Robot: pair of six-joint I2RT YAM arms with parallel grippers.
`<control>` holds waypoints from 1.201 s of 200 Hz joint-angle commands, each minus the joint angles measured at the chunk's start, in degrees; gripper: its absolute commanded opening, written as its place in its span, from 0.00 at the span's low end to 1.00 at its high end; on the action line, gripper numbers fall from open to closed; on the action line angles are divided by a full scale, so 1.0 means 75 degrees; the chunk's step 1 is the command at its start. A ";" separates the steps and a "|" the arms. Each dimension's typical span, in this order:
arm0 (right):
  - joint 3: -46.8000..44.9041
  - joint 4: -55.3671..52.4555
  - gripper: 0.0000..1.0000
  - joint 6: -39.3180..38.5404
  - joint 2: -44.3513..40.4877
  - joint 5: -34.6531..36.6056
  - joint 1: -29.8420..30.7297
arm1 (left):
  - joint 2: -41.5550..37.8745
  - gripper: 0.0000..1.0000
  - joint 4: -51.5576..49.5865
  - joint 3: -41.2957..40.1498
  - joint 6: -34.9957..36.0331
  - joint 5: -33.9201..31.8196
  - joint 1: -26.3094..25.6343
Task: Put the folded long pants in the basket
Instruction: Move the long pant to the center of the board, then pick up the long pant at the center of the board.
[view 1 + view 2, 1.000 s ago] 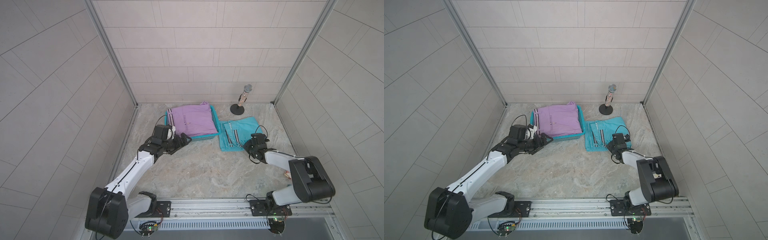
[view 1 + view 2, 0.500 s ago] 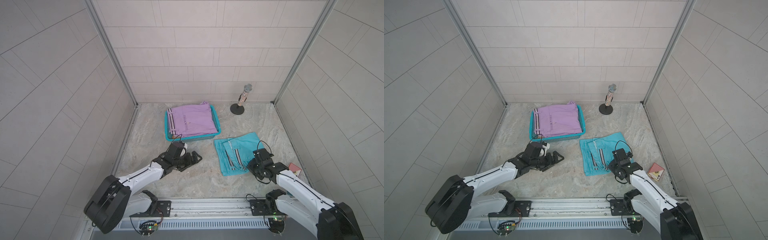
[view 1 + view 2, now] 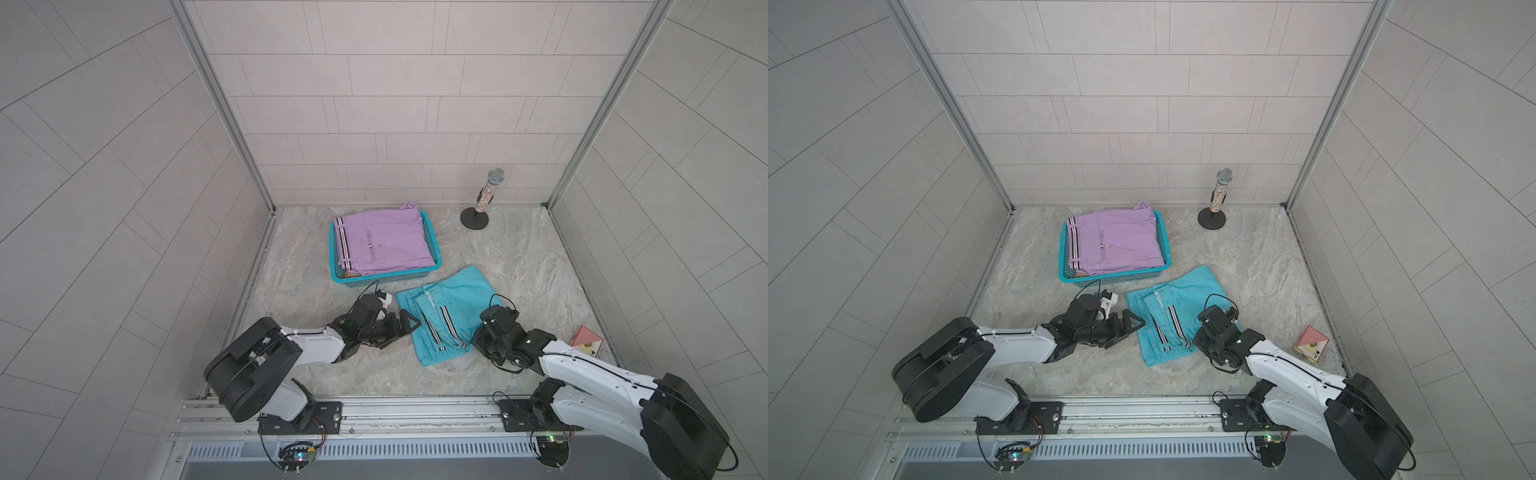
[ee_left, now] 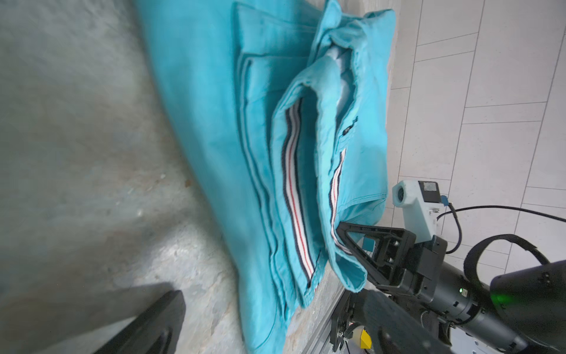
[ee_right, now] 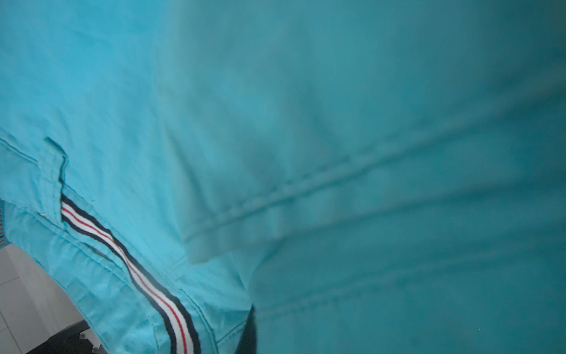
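Note:
The turquoise folded long pants (image 3: 444,316) (image 3: 1173,316) lie on the stone floor in front of the basket (image 3: 386,279) (image 3: 1117,276). Their striped band faces up. My right gripper (image 3: 478,340) (image 3: 1199,341) is shut on their near right edge, and the left wrist view shows its pinch on the cloth (image 4: 343,236). Turquoise cloth (image 5: 275,122) fills the right wrist view. My left gripper (image 3: 399,332) (image 3: 1123,332) (image 4: 269,303) stands open by the pants' left edge, holding nothing. Lilac folded pants (image 3: 380,243) (image 3: 1115,245) lie on top in the basket.
A glittery microphone on a round stand (image 3: 482,203) (image 3: 1219,199) is at the back right. A red card box (image 3: 585,340) (image 3: 1311,345) lies by the right wall. Tiled walls close three sides and a metal rail (image 3: 415,409) runs along the front.
My right gripper has dragged the turquoise pants from beside the basket toward the front. My left arm has drawn back from the basket and now sits at the pants' left edge.

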 commanded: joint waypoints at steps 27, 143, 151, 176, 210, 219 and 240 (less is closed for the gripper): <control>-0.0107 -0.0350 0.00 0.0238 0.0426 -0.0421 0.0748 | 0.0940 0.96 -0.0122 -0.0202 -0.0111 -0.0325 -0.0027; -0.0275 -0.0213 0.38 -0.0801 -0.1670 -0.0655 0.1753 | 0.1226 0.00 -0.1061 0.0385 0.0716 0.0052 0.0523; -0.0020 -0.0815 0.44 -0.1156 -0.2086 -0.0431 0.1744 | 0.1104 0.00 -0.1312 0.0408 0.0877 0.0134 0.0671; 0.0671 -0.2343 0.55 -0.2114 -0.3248 0.0538 0.1695 | 0.0548 0.00 -0.2399 0.0574 0.1513 0.0377 0.1022; 0.1101 -0.2916 0.65 -0.2831 -0.3840 0.1236 0.1394 | -0.0435 0.00 -0.4565 0.1101 0.2488 0.0312 0.1295; 0.1026 -0.2723 0.66 -0.2948 -0.3738 0.1145 0.1220 | -0.0660 0.00 -0.4947 0.1201 0.2625 0.0329 0.1369; 0.0818 -0.2075 0.66 -0.3161 -0.3089 0.0375 0.0594 | -0.1099 0.00 -0.5538 0.1375 0.2899 0.0346 0.1515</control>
